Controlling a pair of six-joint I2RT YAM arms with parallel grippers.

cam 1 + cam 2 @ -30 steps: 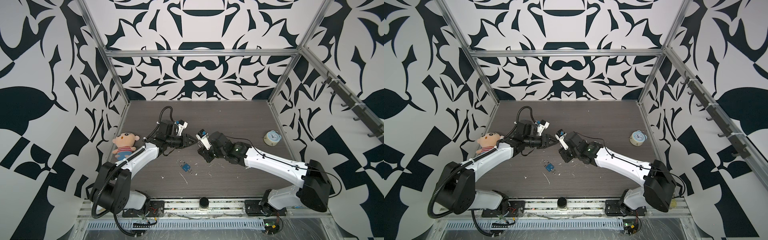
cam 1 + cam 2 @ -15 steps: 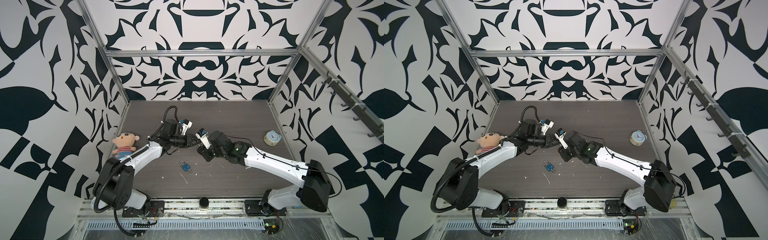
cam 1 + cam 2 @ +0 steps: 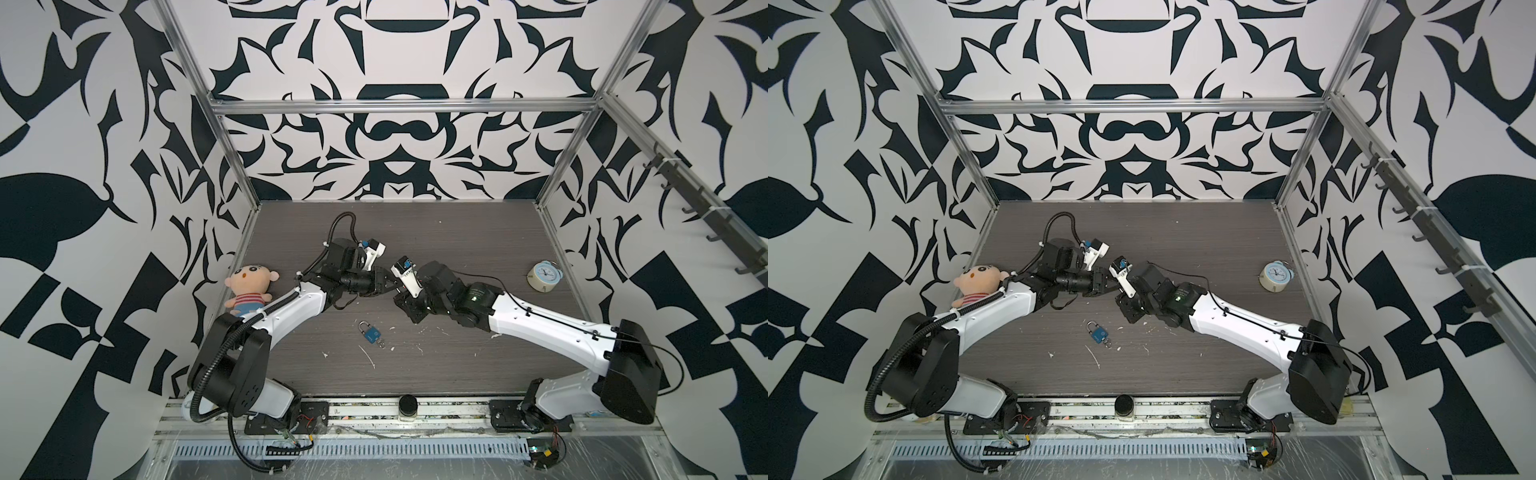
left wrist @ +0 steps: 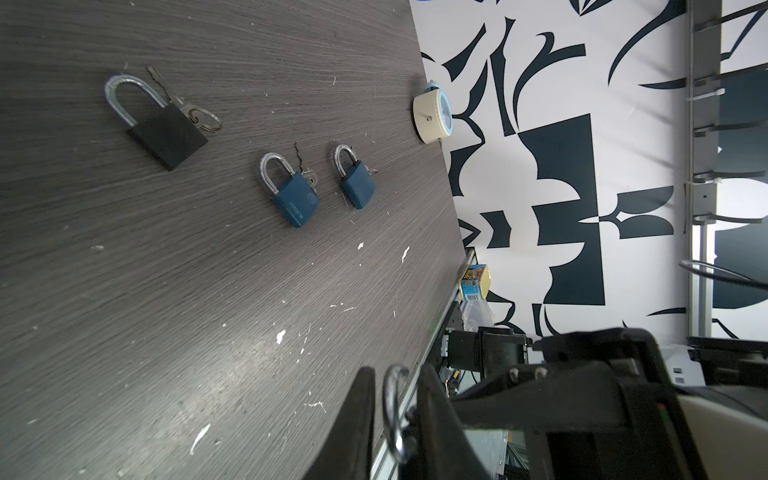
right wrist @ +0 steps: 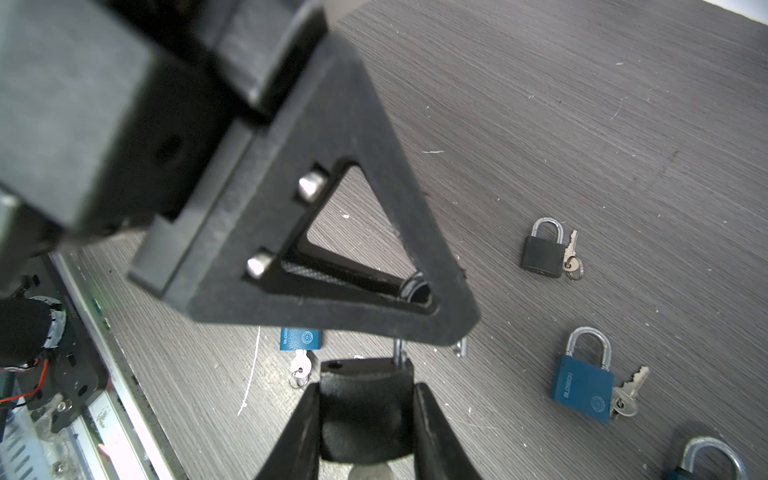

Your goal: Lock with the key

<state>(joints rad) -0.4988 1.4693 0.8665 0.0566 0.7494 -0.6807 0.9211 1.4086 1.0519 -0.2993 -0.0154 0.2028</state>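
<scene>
My right gripper (image 5: pixel 365 388) is shut on the body of a black padlock (image 5: pixel 365 411), held above the table. One leg of its silver shackle (image 5: pixel 400 353) sits in the body and the free end (image 5: pixel 460 347) hangs out beside it. A silvery rounded piece (image 5: pixel 370 471) under the body looks like the key's head. My left gripper (image 4: pixel 397 374) straddles the shackle (image 4: pixel 390 411), and a thin gap shows on each side. In both top views the left gripper (image 3: pixel 384 286) (image 3: pixel 1102 289) and right gripper (image 3: pixel 400 296) (image 3: pixel 1121 296) meet mid-table.
A blue padlock (image 3: pixel 372 334) (image 3: pixel 1097 334) with a key in it lies in front of the grippers. The left wrist view shows a black padlock (image 4: pixel 160 124) and two blue padlocks (image 4: pixel 291 195) (image 4: pixel 355 183). A clock (image 3: pixel 544 276) stands right, a plush doll (image 3: pixel 249 286) left.
My left gripper has moved slightly right beside the padlock held by the right gripper, and its jaws have narrowed around the shackle. The right arm has stayed still.
</scene>
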